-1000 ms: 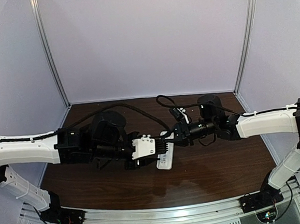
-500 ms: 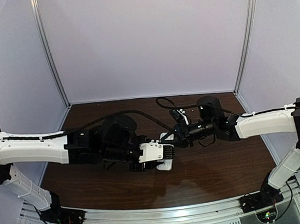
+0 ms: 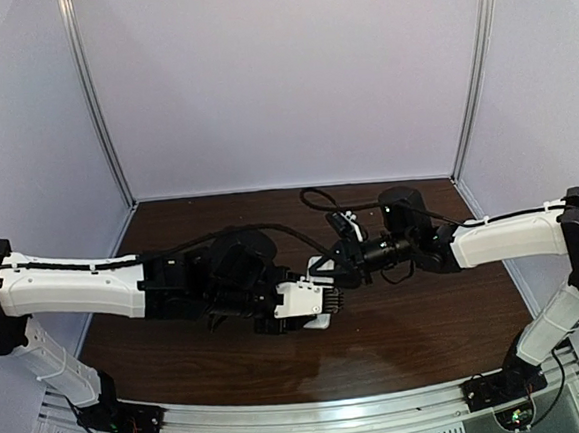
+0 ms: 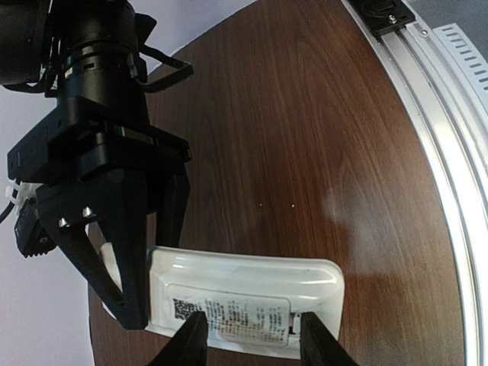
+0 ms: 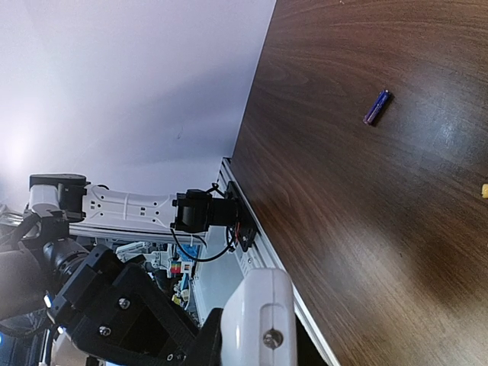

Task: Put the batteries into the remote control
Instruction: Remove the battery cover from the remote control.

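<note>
Remote control (image 4: 252,290) held back-up, its printed label facing the left wrist camera, well above the dark wooden surface (image 4: 305,114) at mid-table. The right pincer (image 4: 151,278) brackets one short end of the handset, one finger on each broad face, and appears clamped across its thickness. The left pincer (image 4: 255,339) is parted, its two tips poised over the back on either side of the label; it holds nothing, and whether the tips touch the plastic cannot be told. No open recess shows, so the back panel reads as closed. One purple battery (image 5: 377,107) lies alone on the surface, well apart from the handset, seen only from the right wrist; the second battery cannot be made out. Judged step: steadying the handset and gaining access to the compartment, with no cell loaded. The next move likely calls for the right pincer to hold the body firmly while the left tips bear on the panel and slide it off along the handset's length, without tilting the body.
</note>
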You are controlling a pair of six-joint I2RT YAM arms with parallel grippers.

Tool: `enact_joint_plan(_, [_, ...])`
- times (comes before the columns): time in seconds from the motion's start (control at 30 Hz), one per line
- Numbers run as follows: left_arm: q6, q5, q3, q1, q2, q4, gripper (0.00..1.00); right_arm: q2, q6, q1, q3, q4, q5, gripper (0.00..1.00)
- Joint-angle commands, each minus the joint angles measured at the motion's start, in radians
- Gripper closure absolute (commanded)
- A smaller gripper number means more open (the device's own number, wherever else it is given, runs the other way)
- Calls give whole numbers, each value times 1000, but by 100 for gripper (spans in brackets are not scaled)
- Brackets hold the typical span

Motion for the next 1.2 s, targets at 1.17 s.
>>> enact_joint_plan(1.17, [31,3,5,-4,20,22,48,38,-22,-6,6,-15,4,100])
